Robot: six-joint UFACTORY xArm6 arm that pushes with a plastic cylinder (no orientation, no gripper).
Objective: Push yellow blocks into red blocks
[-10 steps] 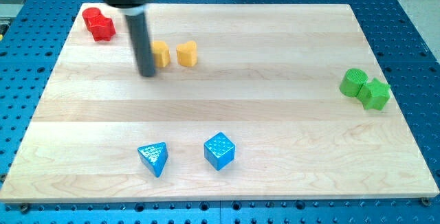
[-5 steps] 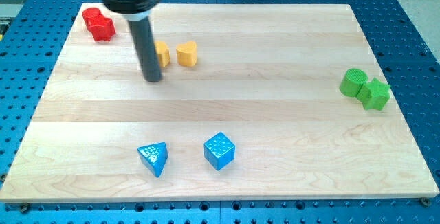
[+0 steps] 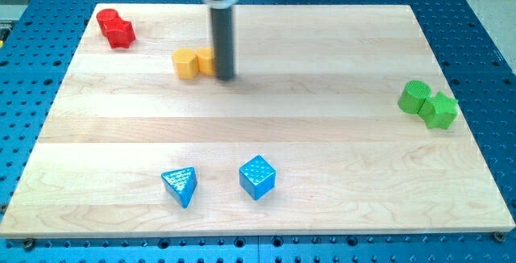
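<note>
We carry no pincer, only a rod; my tip (image 3: 225, 78) rests on the counter (image 3: 322, 134) against the right side of two touching yellow blocks (image 3: 193, 62). The red blocks (image 3: 115, 28) sit close together, in the counter's top left corner.

A pale wooden board (image 3: 339, 158) lies on a blue perforated table (image 3: 492, 45). Toward the view's bottom sit a blue triangular block (image 3: 180, 185) and a blue cube (image 3: 257, 177) — near each other, not touching. At the view's right edge, a green cylinder (image 3: 414, 96) touches a second green block (image 3: 440, 110).
</note>
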